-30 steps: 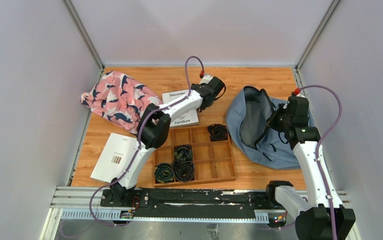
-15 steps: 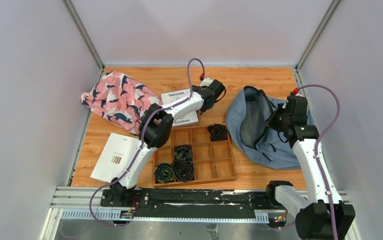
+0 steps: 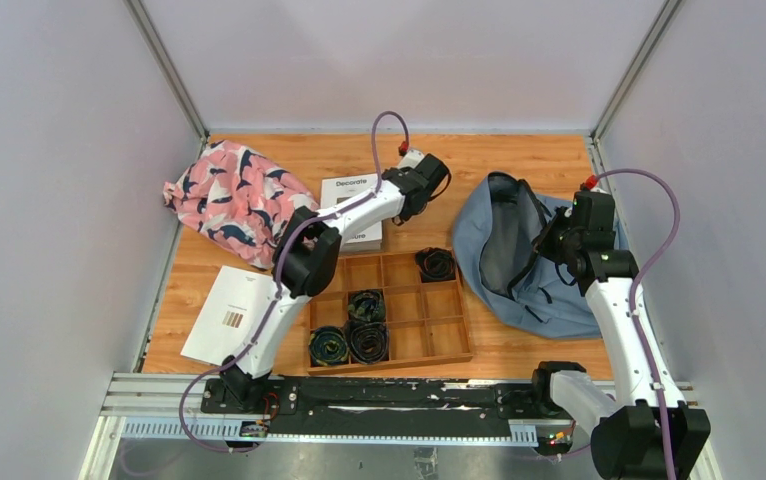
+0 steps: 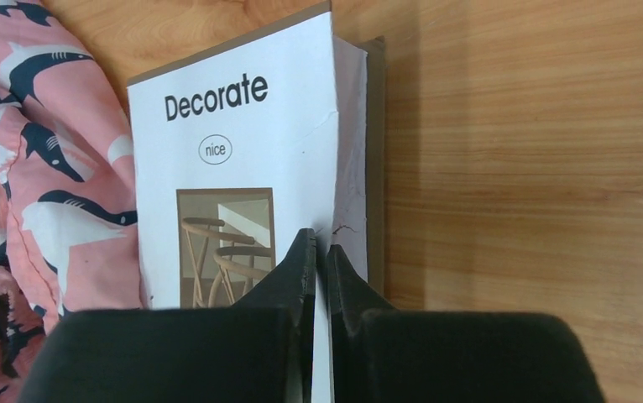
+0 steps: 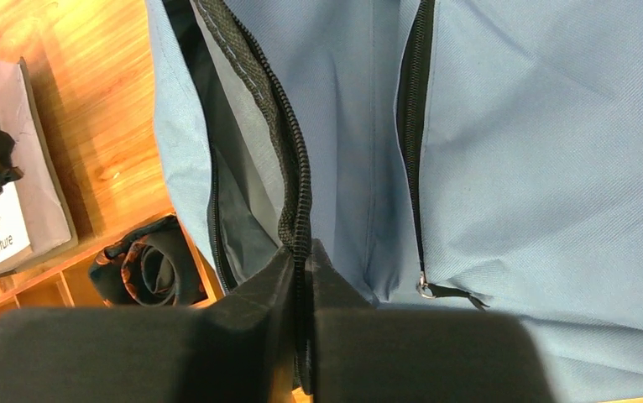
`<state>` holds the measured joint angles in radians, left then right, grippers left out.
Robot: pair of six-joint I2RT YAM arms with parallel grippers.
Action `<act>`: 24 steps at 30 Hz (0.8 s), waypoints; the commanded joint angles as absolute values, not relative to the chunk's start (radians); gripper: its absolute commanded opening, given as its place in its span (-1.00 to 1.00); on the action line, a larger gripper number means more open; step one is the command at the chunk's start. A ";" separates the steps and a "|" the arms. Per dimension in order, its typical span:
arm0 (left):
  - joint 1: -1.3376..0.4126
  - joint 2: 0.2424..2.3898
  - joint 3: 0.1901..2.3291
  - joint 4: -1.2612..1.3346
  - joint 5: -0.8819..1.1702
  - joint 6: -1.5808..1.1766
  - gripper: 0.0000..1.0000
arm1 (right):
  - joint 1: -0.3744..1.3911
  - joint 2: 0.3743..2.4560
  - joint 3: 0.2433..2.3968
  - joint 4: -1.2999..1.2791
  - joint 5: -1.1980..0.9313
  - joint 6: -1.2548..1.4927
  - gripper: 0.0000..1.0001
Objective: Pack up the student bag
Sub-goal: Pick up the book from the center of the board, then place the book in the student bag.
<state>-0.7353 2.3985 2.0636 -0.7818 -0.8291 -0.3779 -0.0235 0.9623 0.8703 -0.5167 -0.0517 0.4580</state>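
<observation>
The student bag point(image 3: 534, 260) is a slate-blue backpack lying at the right of the table, its main zipper open. My right gripper point(image 5: 301, 252) is shut on the bag's black zipper edge point(image 5: 289, 143) and holds the opening up. A white book titled "Decorate" point(image 4: 234, 126) lies left of the bag, next to the pink cloth. My left gripper point(image 4: 321, 239) is shut on the right edge of the book's white cover. From above, the left wrist point(image 3: 421, 180) hangs over the book point(image 3: 351, 190) and hides the fingertips.
A wooden tray point(image 3: 454, 345) with compartments sits in front of the book and holds several dark rolled items point(image 3: 367, 305). A pink cloth with navy shapes point(image 3: 234, 200) lies at the far left. A white booklet point(image 3: 229, 315) lies near the left front.
My left gripper has closed on the book's cover, and the book has shifted slightly left and back. The right gripper has kept its hold on the bag's zipper edge.
</observation>
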 commanded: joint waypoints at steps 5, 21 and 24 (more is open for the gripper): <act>-0.744 2.134 1.898 -0.564 -0.559 -0.256 -1.00 | -0.037 0.972 0.859 -0.530 -0.140 0.403 0.02; -0.741 1.750 1.681 -0.427 -0.266 -0.126 -1.00 | 0.174 1.062 1.022 -0.192 -0.500 0.615 0.30; -0.741 1.702 1.610 -0.373 -0.216 -0.120 -1.00 | 0.207 1.176 1.100 -0.194 -0.482 0.713 0.22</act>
